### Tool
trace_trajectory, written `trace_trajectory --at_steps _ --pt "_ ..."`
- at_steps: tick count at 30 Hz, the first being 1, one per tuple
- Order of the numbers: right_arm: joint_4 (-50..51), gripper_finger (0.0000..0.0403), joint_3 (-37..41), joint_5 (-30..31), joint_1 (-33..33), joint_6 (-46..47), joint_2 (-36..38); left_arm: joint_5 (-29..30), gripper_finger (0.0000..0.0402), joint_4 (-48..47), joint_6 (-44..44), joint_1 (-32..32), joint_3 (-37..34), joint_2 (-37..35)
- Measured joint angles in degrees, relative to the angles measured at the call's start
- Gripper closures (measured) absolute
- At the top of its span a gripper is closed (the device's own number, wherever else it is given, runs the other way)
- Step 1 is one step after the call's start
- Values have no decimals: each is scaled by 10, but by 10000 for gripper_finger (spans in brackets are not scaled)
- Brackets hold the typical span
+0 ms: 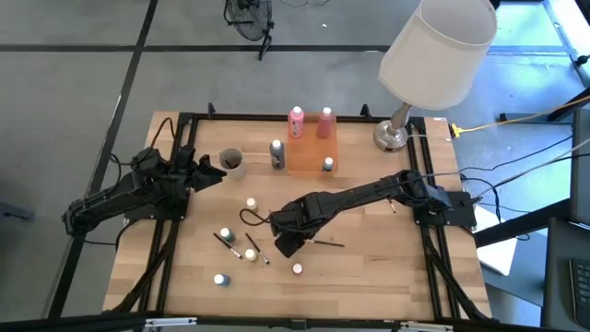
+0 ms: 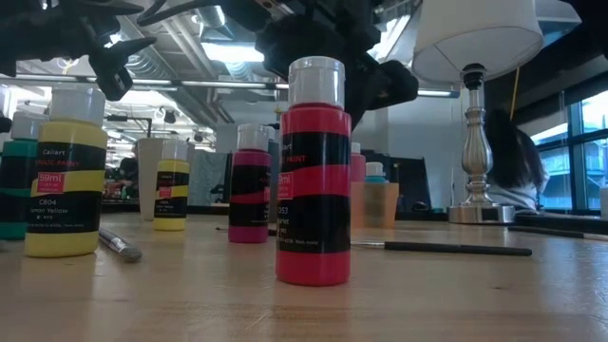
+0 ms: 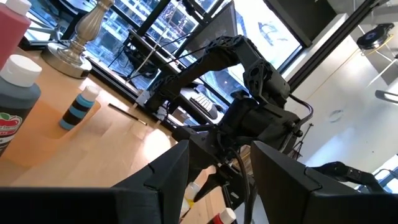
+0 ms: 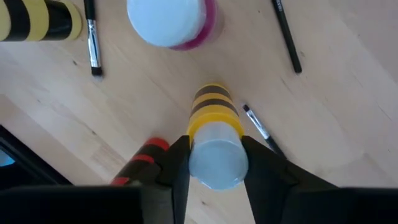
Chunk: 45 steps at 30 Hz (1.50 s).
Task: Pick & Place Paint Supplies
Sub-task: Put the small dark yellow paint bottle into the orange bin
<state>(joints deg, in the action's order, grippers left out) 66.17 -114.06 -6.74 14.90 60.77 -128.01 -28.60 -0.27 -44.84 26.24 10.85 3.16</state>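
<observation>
Small paint bottles stand on their bases on the wooden table (image 1: 369, 267), among them a white-capped one (image 1: 251, 202) and a red one (image 2: 313, 171). Thin dark brushes (image 1: 256, 249) lie flat between them. My right gripper (image 1: 281, 235) points down at the table's middle, shut on a yellow-and-black striped bottle (image 4: 214, 115) with a pale cap. A magenta bottle (image 4: 171, 22) and a red one (image 4: 142, 158) stand close by. My left gripper (image 3: 221, 168) hangs open and empty at the left, by a cup (image 1: 232, 162). My right gripper pinches the yellow bottle's pale cap (image 4: 214, 163) between its two fingers, one on each side. The fingers (image 4: 177, 165) come from above, pointing down. The bottle stands upright below them, and its base appears to rest on the wood.
An orange tray (image 1: 312, 157) at the far middle holds two pink bottles (image 1: 296, 121) and a small blue-capped one (image 1: 328, 165); a dark one stands just left of the tray. A white-shaded lamp (image 1: 433, 46) stands at the far right. A long brush (image 4: 286, 34) lies near the gripper.
</observation>
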Motion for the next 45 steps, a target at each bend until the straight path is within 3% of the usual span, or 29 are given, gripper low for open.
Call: trace_trajectory --at_steps 18,23,36,45 --pt "20 283 0 -13 9 14 17 4 233 0 0 0 0 0" --pt "47 283 -30 -8 10 8 18 4 233 0 0 0 0 0" --pt "241 283 -210 97 11 -14 19 4 233 0 -5 0 0 0" --pt "237 283 -208 157 -12 -49 54 4 233 0 -9 0 0 0"
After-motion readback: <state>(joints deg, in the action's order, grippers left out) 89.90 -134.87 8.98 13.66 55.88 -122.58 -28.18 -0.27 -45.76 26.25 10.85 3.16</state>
